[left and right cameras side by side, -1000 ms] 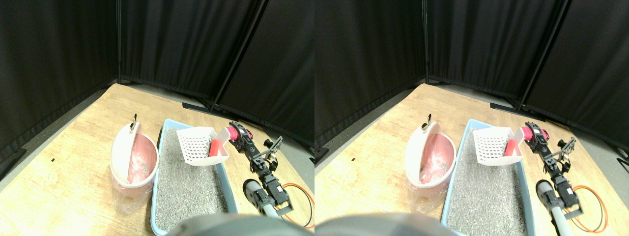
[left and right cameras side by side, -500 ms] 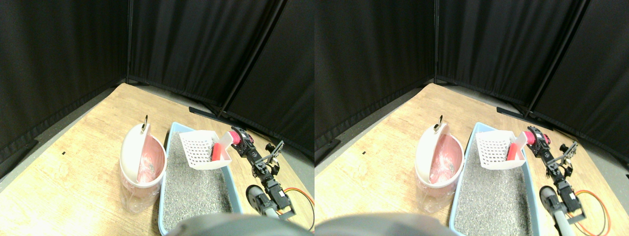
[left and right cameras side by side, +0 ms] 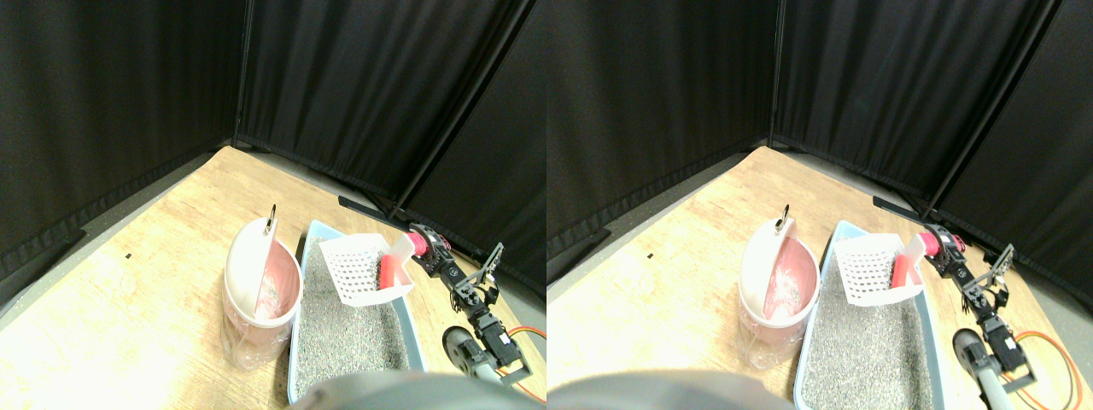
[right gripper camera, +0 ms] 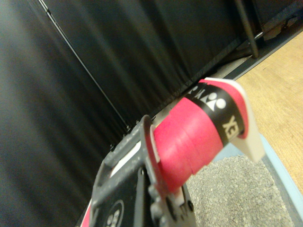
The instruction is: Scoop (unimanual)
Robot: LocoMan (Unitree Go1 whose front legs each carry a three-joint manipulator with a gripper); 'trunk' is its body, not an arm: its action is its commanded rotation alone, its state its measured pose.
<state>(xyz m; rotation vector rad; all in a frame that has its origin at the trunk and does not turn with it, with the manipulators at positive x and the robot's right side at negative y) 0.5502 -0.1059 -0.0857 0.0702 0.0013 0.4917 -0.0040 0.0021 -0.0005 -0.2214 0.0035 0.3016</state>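
white scoop [left and right cameras side by side: 365, 272] with little square holes, red bit [left and right cameras side by side: 387, 272] inside. scoop handle [right gripper camera: 189, 139] wrapped pink-red, black band [right gripper camera: 215, 106] with white letters near its end, white tip. litter box [left and right cameras side by side: 405, 307] light blue, grey speckled litter [left and right cameras side by side: 341, 329] inside. bin [left and right cameras side by side: 256, 286] white on top, pink bag inside, see-through bottom. floor board [left and right cameras side by side: 128, 299] light yellow-brown wood. curtains [left and right cameras side by side: 359, 77] black. robot arm [left and right cameras side by side: 474, 295] black, orange wire [left and right cameras side by side: 534, 335] beside it.

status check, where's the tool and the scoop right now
Right tool on the red-wrapped handle; grip state unclear. White scoop up over the blue litter tray, a red piece inside. Pink-lined bin just left; path looks clear.
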